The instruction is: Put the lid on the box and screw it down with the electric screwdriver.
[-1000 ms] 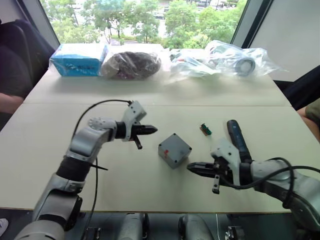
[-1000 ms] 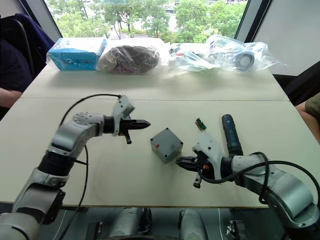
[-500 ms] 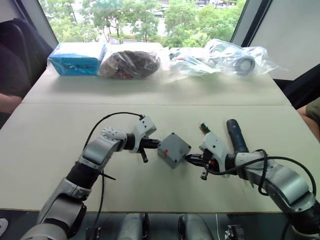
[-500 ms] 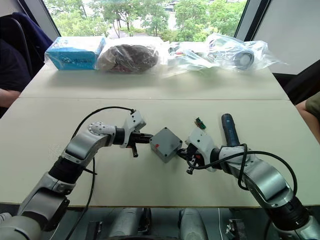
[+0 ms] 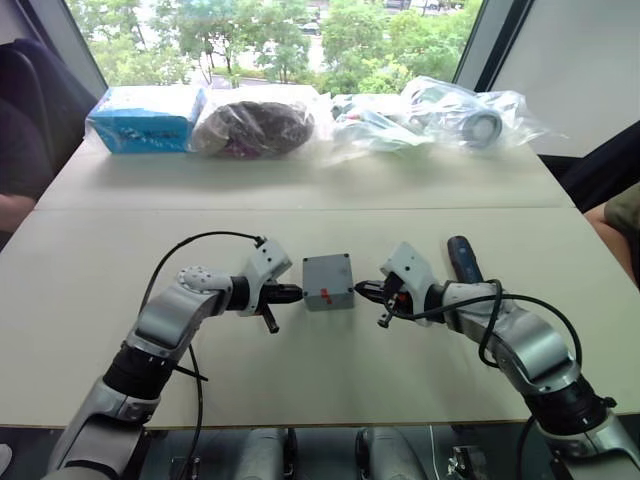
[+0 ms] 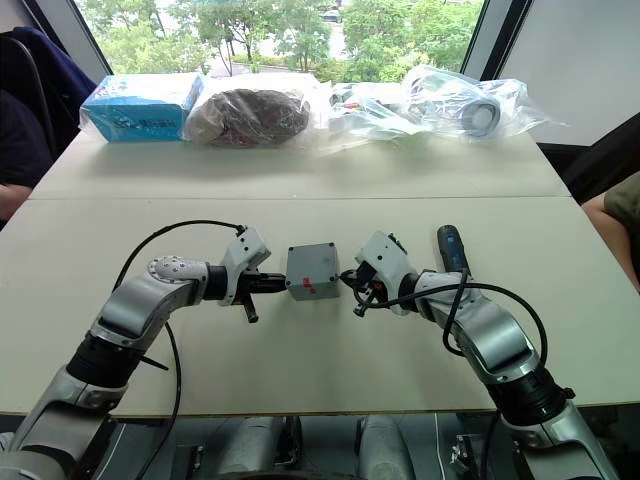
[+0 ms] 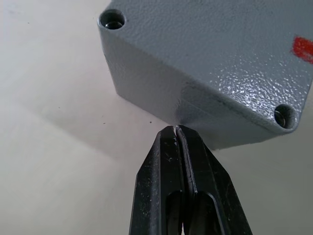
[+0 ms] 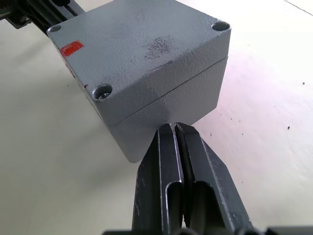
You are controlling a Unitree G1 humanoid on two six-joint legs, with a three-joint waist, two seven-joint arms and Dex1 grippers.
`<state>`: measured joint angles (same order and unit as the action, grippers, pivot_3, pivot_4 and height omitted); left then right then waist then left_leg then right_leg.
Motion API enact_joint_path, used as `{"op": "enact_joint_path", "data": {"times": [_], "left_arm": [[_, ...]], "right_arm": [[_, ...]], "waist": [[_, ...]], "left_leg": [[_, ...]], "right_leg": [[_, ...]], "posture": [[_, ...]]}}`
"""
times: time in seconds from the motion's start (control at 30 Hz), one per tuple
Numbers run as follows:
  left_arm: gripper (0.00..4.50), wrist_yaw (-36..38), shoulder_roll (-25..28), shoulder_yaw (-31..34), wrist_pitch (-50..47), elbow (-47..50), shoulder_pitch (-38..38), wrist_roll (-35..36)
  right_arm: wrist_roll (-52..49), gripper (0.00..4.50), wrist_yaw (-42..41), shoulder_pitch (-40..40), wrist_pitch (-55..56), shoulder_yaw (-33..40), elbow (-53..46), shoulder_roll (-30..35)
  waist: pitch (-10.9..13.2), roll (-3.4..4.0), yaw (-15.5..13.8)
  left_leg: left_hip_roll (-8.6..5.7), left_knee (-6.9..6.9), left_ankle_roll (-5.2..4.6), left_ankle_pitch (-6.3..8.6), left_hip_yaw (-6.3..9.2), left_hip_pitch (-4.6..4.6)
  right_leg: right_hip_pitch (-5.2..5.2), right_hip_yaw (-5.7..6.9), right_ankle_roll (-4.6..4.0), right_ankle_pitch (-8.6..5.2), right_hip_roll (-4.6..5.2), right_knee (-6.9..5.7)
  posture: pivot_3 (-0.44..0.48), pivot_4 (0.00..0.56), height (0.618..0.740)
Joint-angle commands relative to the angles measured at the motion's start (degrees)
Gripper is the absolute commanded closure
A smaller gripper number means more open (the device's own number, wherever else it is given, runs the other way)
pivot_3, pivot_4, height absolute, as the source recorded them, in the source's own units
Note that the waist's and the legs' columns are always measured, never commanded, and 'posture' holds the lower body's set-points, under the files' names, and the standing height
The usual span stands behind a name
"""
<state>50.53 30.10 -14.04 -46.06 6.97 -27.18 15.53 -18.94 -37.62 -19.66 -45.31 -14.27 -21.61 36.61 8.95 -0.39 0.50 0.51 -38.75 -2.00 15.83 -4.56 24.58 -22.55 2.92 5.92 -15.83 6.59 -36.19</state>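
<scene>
The grey box [image 5: 328, 282] stands mid-table, square to me, with a red mark [image 5: 322, 296] on the face towards me. In the right wrist view a seam splits it into a shallower part with corner screw holes, the lid [image 8: 146, 49], and a deeper body [image 8: 171, 103]. My left gripper [image 5: 298, 292] is shut, its tip against the box's left side [image 7: 161, 93]. My right gripper [image 5: 360, 290] is shut too, its tip touching the box's right side. The dark blue electric screwdriver [image 5: 461, 255] lies on the table just behind my right forearm.
Along the table's far edge lie a blue packet [image 5: 140, 117], a dark bundle in a bag [image 5: 255, 126] and clear bags of parts [image 5: 440, 112]. A person's arm [image 5: 12, 210] shows at the left edge, another person's [image 5: 622, 218] at the right.
Both shut grippers have come in from either side and now touch the box. The box has turned from corner-on to square and sits a little farther from me.
</scene>
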Motion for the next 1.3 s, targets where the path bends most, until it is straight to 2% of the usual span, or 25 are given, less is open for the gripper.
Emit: {"op": "enact_joint_path", "data": {"times": [0.03,0.3,0.63,0.83,1.07,1.3], "left_arm": [[4.5,0.2,-0.9,0.2,0.5,3.0,-0.5,1.5],[4.5,1.2,-0.8,-0.4,0.1,3.6,-1.0,2.1],[4.5,4.0,2.5,0.1,-2.8,8.8,0.8,4.6],[4.5,4.3,3.3,0.2,-4.6,10.9,2.1,5.8],[4.5,3.1,4.3,-0.7,-3.4,8.7,2.5,3.3],[4.5,2.9,5.3,-0.7,-1.3,6.1,1.8,1.5]], "right_arm": [[0.5,4.46,-2.0,0.1,1.4,-1.3,-1.5,0.0],[0.7,4.46,-2.4,1.1,2.7,-1.0,-0.7,-2.8],[0.8,4.46,-2.9,4.1,4.1,-1.0,-1.9,-6.2],[1.5,4.46,-3.6,4.5,5.0,-1.9,-1.6,-6.2],[2.1,4.46,-4.0,4.4,4.7,-2.2,-2.9,-5.6],[3.1,4.46,-5.3,5.6,4.4,-1.6,-6.6,-1.5]], "waist": [[0.0,0.0,0.0],[0.0,0.0,0.0],[0.0,0.0,0.1],[0.0,0.0,0.0],[0.0,0.0,0.0],[0.0,0.0,0.0]], "left_leg": [[0.0,-0.01,-0.01,0.01,0.0,0.0],[0.0,-0.03,-0.02,0.0,0.0,0.0],[0.03,-0.04,0.0,-0.01,0.0,0.0],[0.03,-0.05,0.11,-0.07,0.0,-0.01],[0.03,-0.05,0.13,-0.08,0.01,-0.01],[0.04,-0.05,0.12,-0.07,0.01,-0.01]], "right_leg": [[0.0,0.0,0.0,0.0,0.0,0.0],[0.02,0.01,0.06,0.03,-0.14,-0.01],[0.01,0.01,0.14,0.06,-0.25,-0.04],[0.03,0.01,0.14,0.06,-0.24,-0.04],[0.02,0.01,0.14,0.06,-0.26,-0.04],[0.01,0.01,0.14,0.06,-0.28,-0.04]], "posture": [[0.0,0.15,0.74],[0.0,0.15,0.74],[0.0,0.15,0.74],[0.0,0.15,0.74],[0.0,0.15,0.74],[0.0,0.15,0.74]]}}
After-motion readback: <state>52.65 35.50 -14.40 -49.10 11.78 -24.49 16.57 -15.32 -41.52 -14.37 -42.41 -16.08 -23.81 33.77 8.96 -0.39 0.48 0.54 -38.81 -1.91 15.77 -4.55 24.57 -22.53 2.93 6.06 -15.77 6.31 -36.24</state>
